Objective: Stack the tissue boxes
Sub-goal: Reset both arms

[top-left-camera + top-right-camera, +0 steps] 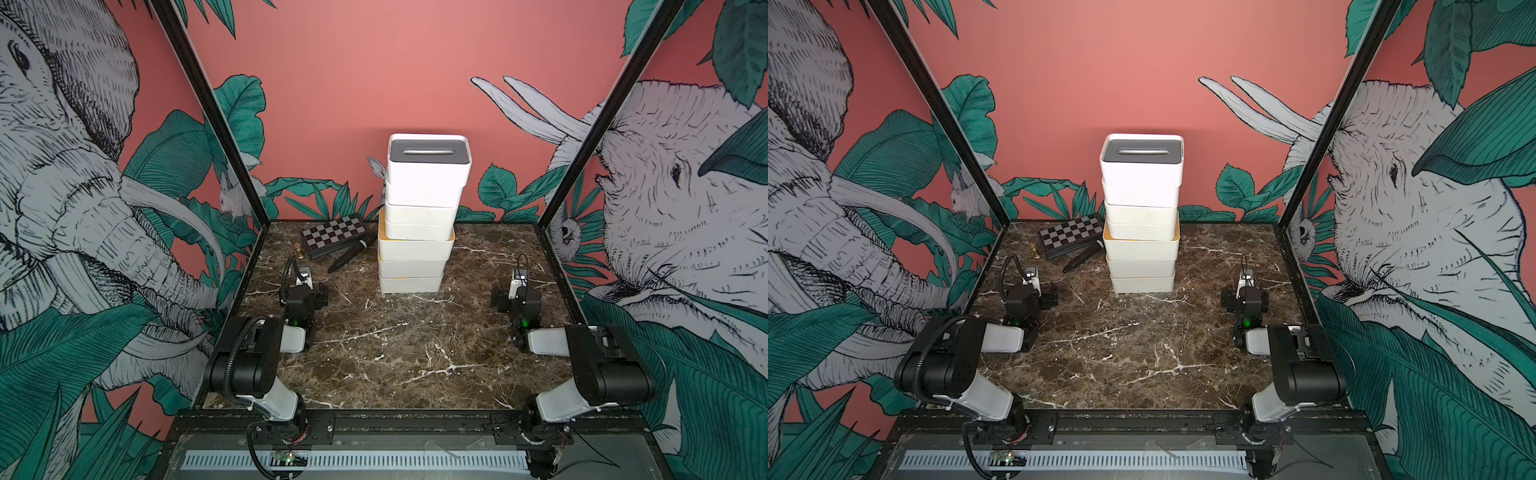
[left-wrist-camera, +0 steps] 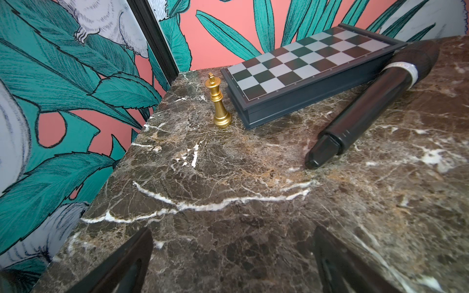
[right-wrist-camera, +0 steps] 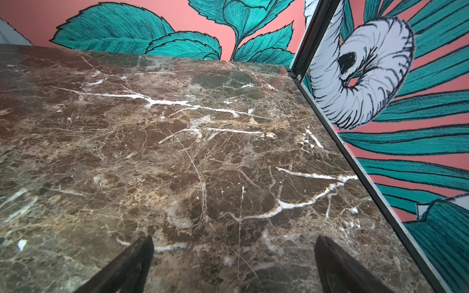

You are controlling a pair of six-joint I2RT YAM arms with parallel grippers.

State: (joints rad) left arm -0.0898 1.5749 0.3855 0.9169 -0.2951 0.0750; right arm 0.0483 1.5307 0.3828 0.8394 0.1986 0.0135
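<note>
Seven white boxes (image 1: 415,249) stand in one stack (image 1: 1142,266) on the table (image 1: 395,353), toward its back edge and roughly midway across, as both top views show. Each has rounded corners and plain sides. The top box (image 1: 428,178) carries a flat grey lid (image 1: 428,151) with a long oval slot. Partway down, a yellow rim (image 1: 381,232) shows around a narrower box seated on it. The layers are not flush, and their edges step in and out. A chessboard (image 1: 332,235) and a pen (image 1: 349,255) lie just beside the stack, and a gold chess piece (image 2: 218,101) stands upright by the board. The left gripper (image 2: 233,266) and right gripper (image 3: 233,266) sit low, well apart from the stack on either side. Each has its fingers (image 2: 121,263) spread wide, with only bare marble between them.
</note>
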